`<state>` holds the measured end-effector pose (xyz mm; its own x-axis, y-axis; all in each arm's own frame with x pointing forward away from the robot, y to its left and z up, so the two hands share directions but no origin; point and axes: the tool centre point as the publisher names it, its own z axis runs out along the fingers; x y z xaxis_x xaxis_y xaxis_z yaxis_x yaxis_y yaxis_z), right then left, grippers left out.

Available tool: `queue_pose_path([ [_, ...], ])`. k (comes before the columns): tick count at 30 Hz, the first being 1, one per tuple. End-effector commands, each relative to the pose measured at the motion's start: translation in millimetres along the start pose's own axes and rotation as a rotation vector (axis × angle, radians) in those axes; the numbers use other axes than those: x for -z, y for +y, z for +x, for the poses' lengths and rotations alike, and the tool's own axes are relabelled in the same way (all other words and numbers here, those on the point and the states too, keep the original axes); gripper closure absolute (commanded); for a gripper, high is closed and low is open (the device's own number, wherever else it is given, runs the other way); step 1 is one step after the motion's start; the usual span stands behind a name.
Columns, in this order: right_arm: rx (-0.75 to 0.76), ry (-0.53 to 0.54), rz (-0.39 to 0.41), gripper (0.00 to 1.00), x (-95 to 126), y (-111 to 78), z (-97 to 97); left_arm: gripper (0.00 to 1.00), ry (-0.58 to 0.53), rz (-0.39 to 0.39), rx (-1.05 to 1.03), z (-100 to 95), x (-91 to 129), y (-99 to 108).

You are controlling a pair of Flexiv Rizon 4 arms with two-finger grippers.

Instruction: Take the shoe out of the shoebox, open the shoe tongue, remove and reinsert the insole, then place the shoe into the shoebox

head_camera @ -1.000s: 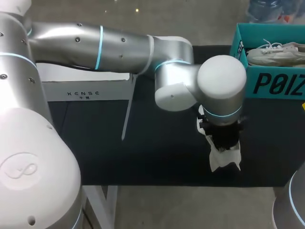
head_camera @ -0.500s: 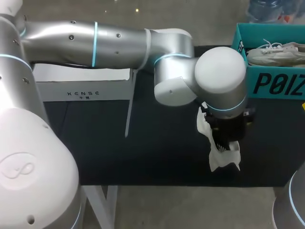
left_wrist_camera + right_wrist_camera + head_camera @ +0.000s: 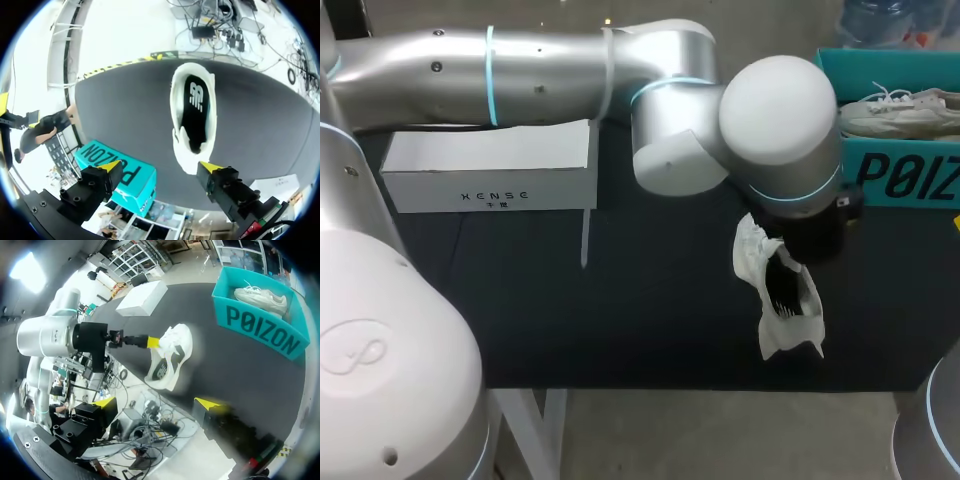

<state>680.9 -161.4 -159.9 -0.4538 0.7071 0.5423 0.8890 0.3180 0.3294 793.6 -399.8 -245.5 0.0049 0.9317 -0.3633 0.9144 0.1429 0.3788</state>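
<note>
As the shoe lies outside its box, items run:

- Table (image 3: 620,320), dark.
- Left arm (image 3: 520,75), reaching across past the middle.
- Shoebox (image 3: 890,175), far right, holding a second shoe (image 3: 900,110).
- White box (image 3: 490,170), far left.
- Shoe (image 3: 186,156), opening upward, apparently so the insole (image 3: 195,107) can be reached.
- Left gripper (image 3: 160,166), fingers apart above it, touching nothing.
- Right gripper (image 3: 156,402), fingers apart, empty, well apart.

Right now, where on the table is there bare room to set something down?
The widest bare mat lies between the white box and the shoe, toward the front edge. A narrower strip runs between the shoe and the teal shoebox. Around the shoe it is crowded: the left gripper hangs open above it.
</note>
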Motion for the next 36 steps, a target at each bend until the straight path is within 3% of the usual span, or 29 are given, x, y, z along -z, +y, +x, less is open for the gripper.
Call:
queue_pose_path([
  [1,-0.001,-0.001,0.001,0.0,0,-0.1,0.0,1.0,0.013,-0.011,0.0,11.3,9,16],
  [8,-0.001,-0.001,0.001,0.0,0,-0.1,0.0,1.0,0.04,-0.021,0.001,21.8,-9,23],
  [20,-0.001,-0.001,0.001,0.0,0,-0.1,0.0,1.0,0.074,-0.008,0.026,37.6,-42,9],
  [30,-0.001,-0.001,0.001,0.0,0,-0.1,0.0,1.0,0.086,0.062,0.068,52.1,-40,-37],
  [36,-0.001,-0.001,0.001,0.0,0,-0.1,0.0,1.0,0.067,0.045,0.085,43.5,-26,-32],
])
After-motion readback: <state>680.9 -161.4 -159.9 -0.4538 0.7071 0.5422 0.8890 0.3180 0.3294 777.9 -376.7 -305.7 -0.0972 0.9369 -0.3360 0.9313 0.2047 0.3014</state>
